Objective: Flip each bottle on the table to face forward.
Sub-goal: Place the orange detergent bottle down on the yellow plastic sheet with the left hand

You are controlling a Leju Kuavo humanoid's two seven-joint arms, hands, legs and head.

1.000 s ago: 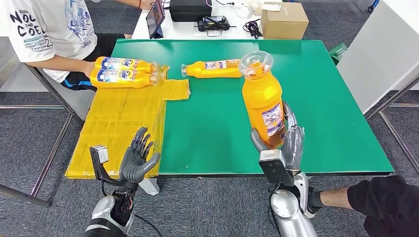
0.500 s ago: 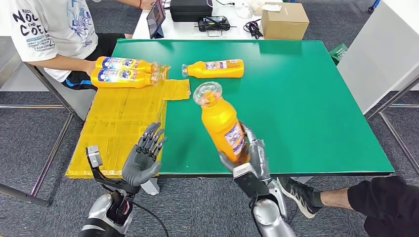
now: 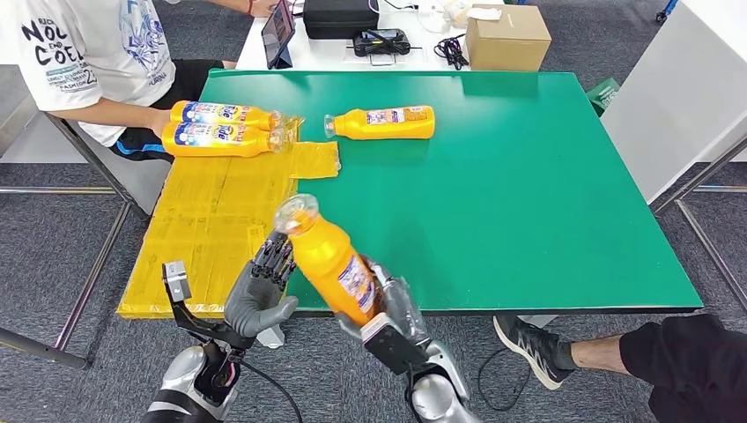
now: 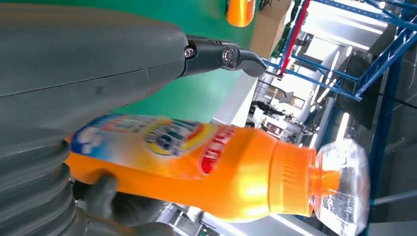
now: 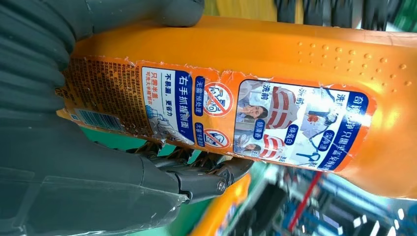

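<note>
My right hand (image 3: 394,310) grips an orange bottle (image 3: 329,263) by its lower body, just off the front edge of the green table (image 3: 546,194). The bottle tilts, its clear cap (image 3: 295,214) pointing up and left. In the right wrist view its back label (image 5: 221,118) faces the camera. My left hand (image 3: 261,289) is open right beside the bottle, fingers spread by its neck; I cannot tell whether they touch. The left wrist view has the bottle (image 4: 221,162) lying across the palm side. A third bottle (image 3: 380,122) lies on the table's far part, and two more (image 3: 220,128) lie on the yellow mat (image 3: 211,220).
A person in a white shirt (image 3: 88,53) sits at the far left corner next to the two bottles. A cardboard box (image 3: 506,35) and electronics stand on a white desk behind. Another person's leg and shoe (image 3: 617,352) are on the floor at the front right.
My right arm has swung the bottle from the table's right side left and down to the front edge, tilting it. The left hand has risen a little and now sits beside the bottle.
</note>
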